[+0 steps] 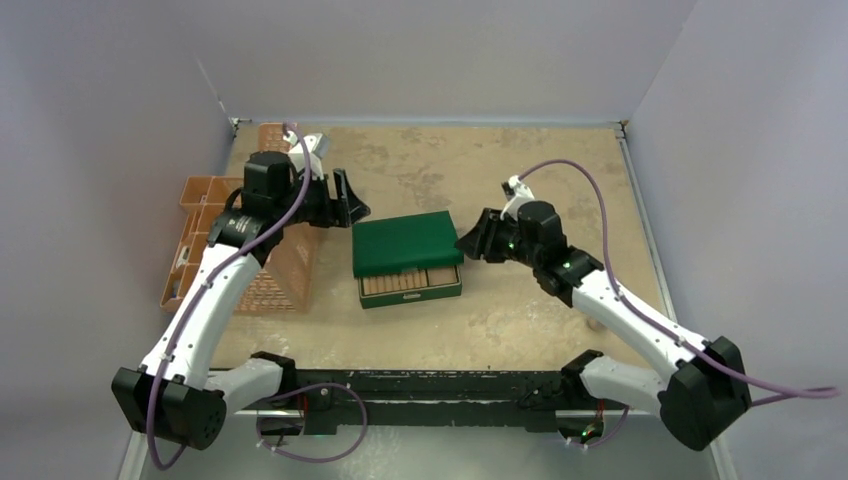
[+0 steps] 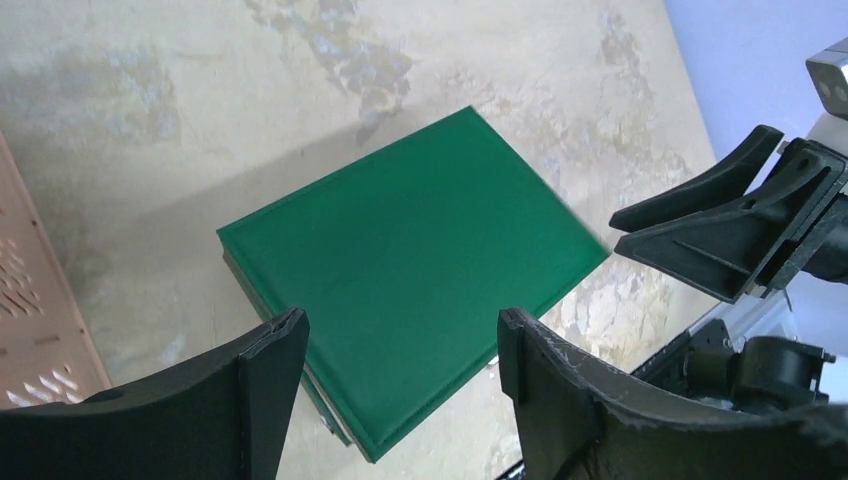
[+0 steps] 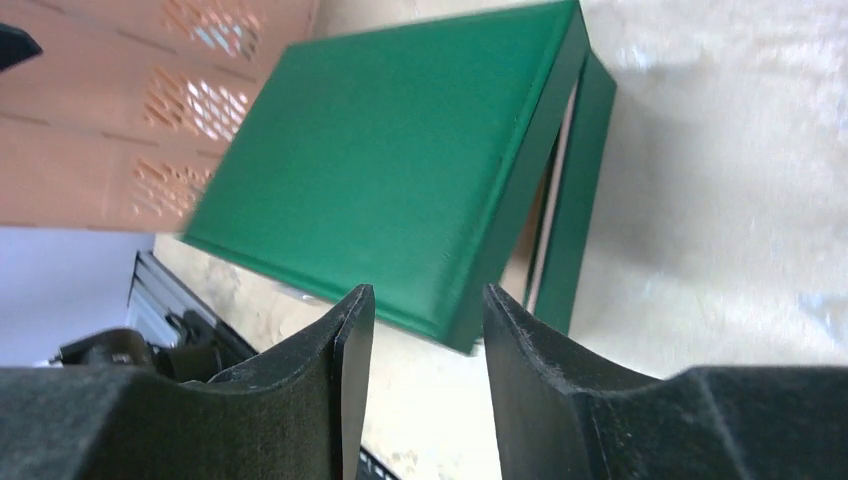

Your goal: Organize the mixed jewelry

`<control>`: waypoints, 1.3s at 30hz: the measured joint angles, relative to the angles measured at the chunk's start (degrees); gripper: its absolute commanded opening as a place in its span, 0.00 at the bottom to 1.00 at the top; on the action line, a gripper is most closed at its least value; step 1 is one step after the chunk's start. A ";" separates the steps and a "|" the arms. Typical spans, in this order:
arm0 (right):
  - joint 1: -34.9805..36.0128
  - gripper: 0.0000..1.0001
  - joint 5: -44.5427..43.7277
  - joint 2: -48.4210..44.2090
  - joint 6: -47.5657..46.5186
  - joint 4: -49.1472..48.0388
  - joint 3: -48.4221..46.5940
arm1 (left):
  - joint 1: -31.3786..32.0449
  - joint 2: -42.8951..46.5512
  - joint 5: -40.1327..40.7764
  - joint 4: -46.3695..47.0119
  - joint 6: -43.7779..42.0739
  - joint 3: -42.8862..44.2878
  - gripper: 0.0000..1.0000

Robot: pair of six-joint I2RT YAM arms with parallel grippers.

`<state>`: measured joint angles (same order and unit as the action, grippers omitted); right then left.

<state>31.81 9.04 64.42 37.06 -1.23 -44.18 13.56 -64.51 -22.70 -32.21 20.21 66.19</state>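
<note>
Both jaws spread at the box (image 1: 405, 243) edges.
The left jaws gape empty between the basket (image 1: 285, 270) and the box's far-left corner. The right jaws stand parted at the lid's (image 3: 370, 160) right corner, contact unclear. Bare table (image 1: 520, 320) lies rightward. The jewelry cannot be made out.

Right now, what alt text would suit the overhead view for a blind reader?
A dark green rectangular box sits on a mottled beige table, its lid hiding all but a front strip of tan compartments. The left gripper and right gripper flank it. Orange perforated plastic baskets stand at left.
</note>
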 measured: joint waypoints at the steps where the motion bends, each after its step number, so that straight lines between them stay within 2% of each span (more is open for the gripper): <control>1: -0.07 0.47 0.42 -1.31 0.07 1.20 1.29 | 0.00 0.52 -0.17 -0.39 0.24 -0.74 0.66; 5: -0.11 0.48 2.78 -5.01 0.22 4.37 4.52 | 0.00 1.22 -0.74 -2.16 2.54 -4.35 0.59; 10: -0.11 0.53 4.22 -5.95 -0.07 5.62 5.35 | 0.90 1.42 0.22 -4.79 5.40 -9.62 0.59; 17: -0.04 0.53 4.00 1.38 -1.25 4.94 5.35 | 11.41 1.18 10.67 -6.95 11.63 -13.00 0.59; 23: 0.02 0.50 3.96 5.09 -1.57 4.79 6.25 | 12.02 -0.07 15.67 -6.93 16.81 -18.97 0.57; 29: 0.02 0.45 4.07 5.16 -0.17 1.81 8.87 | 11.98 -4.94 15.52 -6.84 16.81 -19.61 0.48; 34: 0.07 0.38 4.04 5.35 0.90 0.44 9.40 | 11.96 -5.35 14.58 -6.12 17.22 -19.58 0.39; 39: 0.11 0.35 4.35 6.08 2.08 -0.61 9.40 | 11.96 -5.81 13.94 -5.88 17.70 -19.43 0.38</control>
<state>31.92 13.39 70.50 39.13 -1.85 -34.79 25.52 -70.32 -8.75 -38.09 37.91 46.76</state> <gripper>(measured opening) 0.363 0.387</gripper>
